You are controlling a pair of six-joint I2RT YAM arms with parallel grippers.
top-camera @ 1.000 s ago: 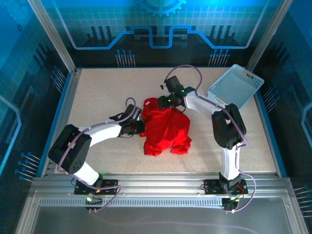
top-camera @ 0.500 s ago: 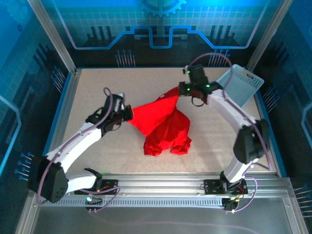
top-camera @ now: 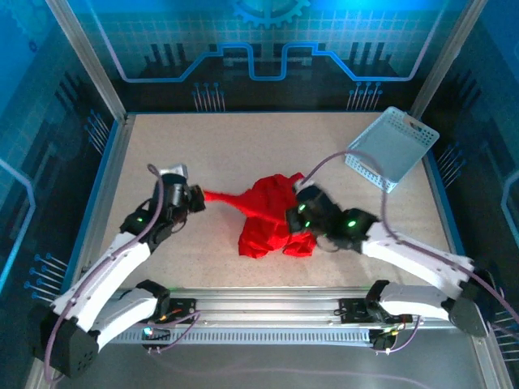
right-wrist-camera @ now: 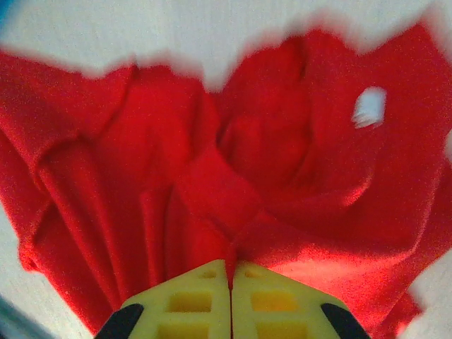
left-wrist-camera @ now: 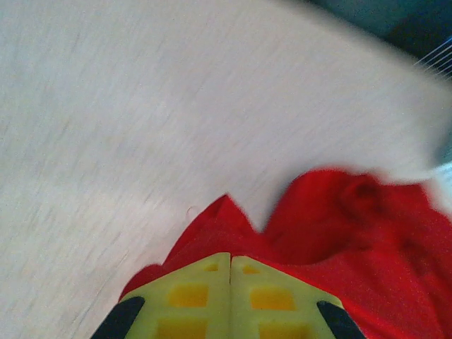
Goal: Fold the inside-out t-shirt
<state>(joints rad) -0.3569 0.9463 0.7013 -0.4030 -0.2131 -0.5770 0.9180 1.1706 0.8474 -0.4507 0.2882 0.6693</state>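
You had 2 pincers clamped on the inside-out t-shirt (top-camera: 272,212), which lay bunched between them. The left pincer (top-camera: 197,196) held a corner taut while the right pincer (top-camera: 293,218) gripped the heap, likely to spread it.

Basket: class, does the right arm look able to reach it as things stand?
Probably yes: bare table lies between the right gripper and the basket, but the gripper is shut on the shirt, so it must let go first.
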